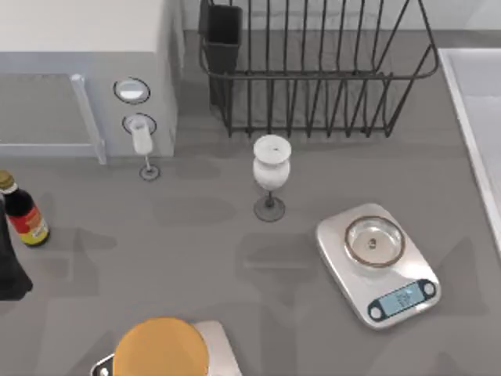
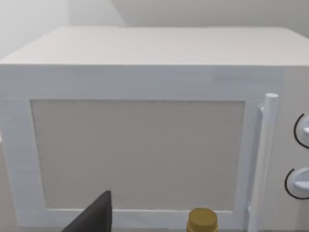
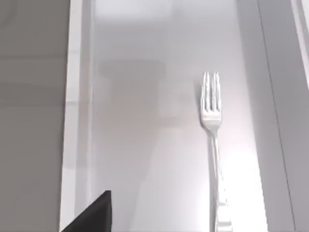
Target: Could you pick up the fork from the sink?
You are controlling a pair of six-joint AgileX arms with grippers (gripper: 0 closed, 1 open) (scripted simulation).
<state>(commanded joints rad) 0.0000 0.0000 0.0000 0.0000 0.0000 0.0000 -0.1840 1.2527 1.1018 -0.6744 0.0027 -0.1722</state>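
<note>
From my right wrist camera I look down into the sink (image 3: 164,43), a pale basin with a raised rim. The fork (image 3: 213,140) lies flat on the basin floor, tines pointing away from the camera, handle running toward me and cut off at the frame edge, so I cannot see its rounded end. A soft dark shadow falls on the basin floor beside the tines. A dark wedge at the picture's edge is all I get of the right gripper (image 3: 94,215); whether it is apart or together I cannot tell.

In the top view the sink (image 1: 470,102) is cut off at the table's right edge; just its rim and a strip of floor are in frame. Left of it stands the rack (image 1: 313,70), its back cropped. In front of that are a wine glass (image 1: 271,168) and a scale (image 1: 378,262). A microwave (image 1: 86,70) sits at the far left, partly out of frame, with a smaller glass (image 1: 143,145) in front of its knobs. A sauce bottle (image 1: 22,211) stands at the left edge, and a dark shape below it is too cropped to identify. An orange disc (image 1: 160,348) on a pale base is cut off at the near edge.

The left wrist camera faces the microwave door (image 2: 137,154); a bottle cap (image 2: 202,220) pokes up, and the left gripper (image 2: 91,217) is again just a dark wedge, state impossible to tell
</note>
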